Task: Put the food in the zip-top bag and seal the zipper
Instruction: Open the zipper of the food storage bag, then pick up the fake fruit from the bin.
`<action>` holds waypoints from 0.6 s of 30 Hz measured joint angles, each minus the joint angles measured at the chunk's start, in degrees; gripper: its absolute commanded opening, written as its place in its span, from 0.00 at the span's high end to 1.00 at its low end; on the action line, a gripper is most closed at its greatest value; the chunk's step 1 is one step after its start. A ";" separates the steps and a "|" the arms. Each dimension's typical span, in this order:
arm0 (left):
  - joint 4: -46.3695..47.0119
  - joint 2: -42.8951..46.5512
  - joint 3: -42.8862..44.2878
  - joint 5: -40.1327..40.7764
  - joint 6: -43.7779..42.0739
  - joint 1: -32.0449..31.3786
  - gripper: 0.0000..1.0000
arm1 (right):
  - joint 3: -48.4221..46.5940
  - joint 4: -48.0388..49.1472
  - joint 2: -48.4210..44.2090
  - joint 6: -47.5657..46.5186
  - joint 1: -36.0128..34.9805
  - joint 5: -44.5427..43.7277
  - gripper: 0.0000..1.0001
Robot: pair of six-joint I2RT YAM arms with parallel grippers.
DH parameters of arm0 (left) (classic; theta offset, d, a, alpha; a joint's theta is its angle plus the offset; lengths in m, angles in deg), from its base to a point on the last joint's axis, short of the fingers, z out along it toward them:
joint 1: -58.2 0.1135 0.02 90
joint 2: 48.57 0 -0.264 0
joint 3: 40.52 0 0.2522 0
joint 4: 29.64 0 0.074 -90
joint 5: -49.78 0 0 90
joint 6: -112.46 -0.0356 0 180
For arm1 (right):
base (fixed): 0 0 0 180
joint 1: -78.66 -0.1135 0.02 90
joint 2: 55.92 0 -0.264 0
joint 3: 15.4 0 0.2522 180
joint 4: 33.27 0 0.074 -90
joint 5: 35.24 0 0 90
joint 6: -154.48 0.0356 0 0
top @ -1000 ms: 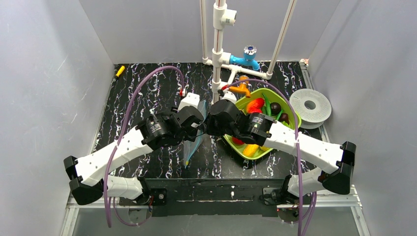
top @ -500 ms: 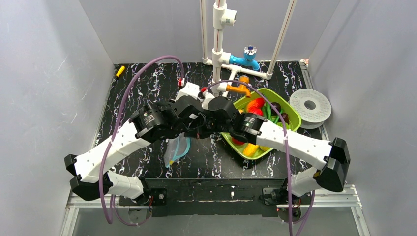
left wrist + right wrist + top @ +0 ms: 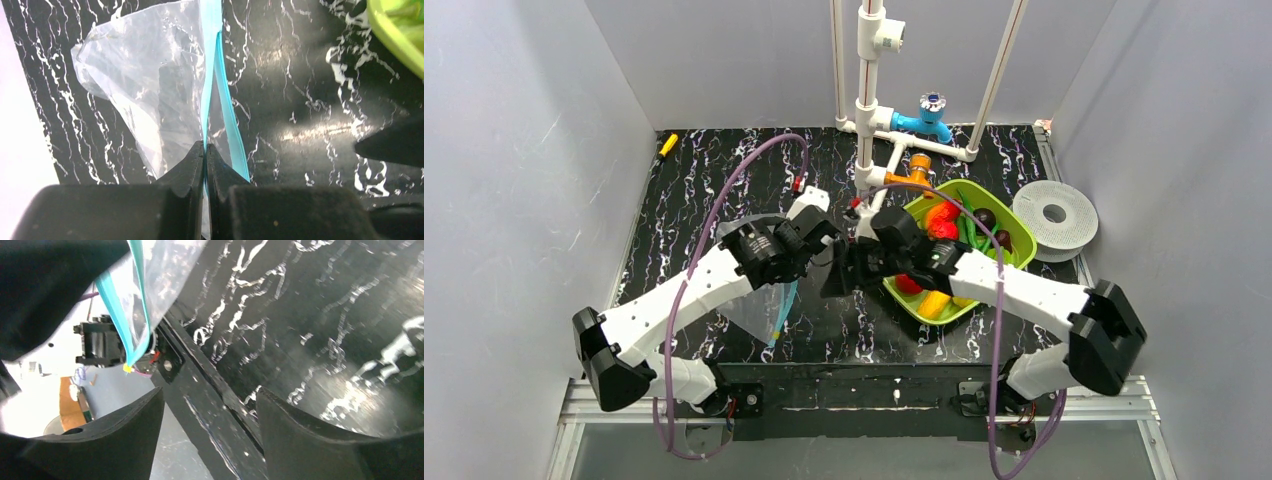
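Note:
The zip-top bag [image 3: 764, 308] is clear plastic and hangs above the table from my left gripper [image 3: 796, 272]. In the left wrist view that gripper [image 3: 205, 146] is shut on the light-blue zipper [image 3: 227, 105], with the bag [image 3: 150, 85] spreading out beyond it. My right gripper [image 3: 836, 280] is just right of the bag and open; nothing lies between its fingers [image 3: 125, 435]. The bag [image 3: 160, 275] and zipper [image 3: 117, 310] show at that view's upper left. The food, red [image 3: 939, 222], yellow [image 3: 934, 303], brown [image 3: 984, 215] and green [image 3: 967, 228] pieces, lies in the lime-green tray [image 3: 1022, 243].
A white pipe frame [image 3: 867, 110] with a blue tap [image 3: 929, 115] stands at the back. A white perforated disc [image 3: 1054, 215] lies right of the tray. A small yellow object [image 3: 667, 143] lies at the back left. The table's front edge [image 3: 200, 405] is under the right gripper.
My right gripper has opened and let go of the bag. The left gripper has closed on the zipper strip, and the bag has swung left and now hangs from it alone.

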 measured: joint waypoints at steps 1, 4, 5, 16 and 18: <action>1.29 -0.22 -0.02 -0.33 -0.79 0.81 1.00 | 1.99 -0.20 -1.79 -0.57 0.63 -0.15 0.24; 5.16 -1.25 -0.02 -0.92 -3.21 2.78 1.00 | 6.54 -0.94 -7.76 -1.57 2.49 -0.96 0.24; 6.25 -1.75 -0.02 -1.07 -3.91 3.26 1.00 | 7.82 -1.11 -9.92 -1.90 3.26 -1.38 0.25; 17.75 -4.68 -6.99 -4.04 -11.13 6.03 1.00 | 13.99 -9.92 -24.20 -4.07 9.53 -12.41 0.23; 18.71 -4.68 -7.43 -5.55 -11.82 6.71 1.00 | 14.03 -12.68 -25.27 -3.67 10.69 -17.33 0.18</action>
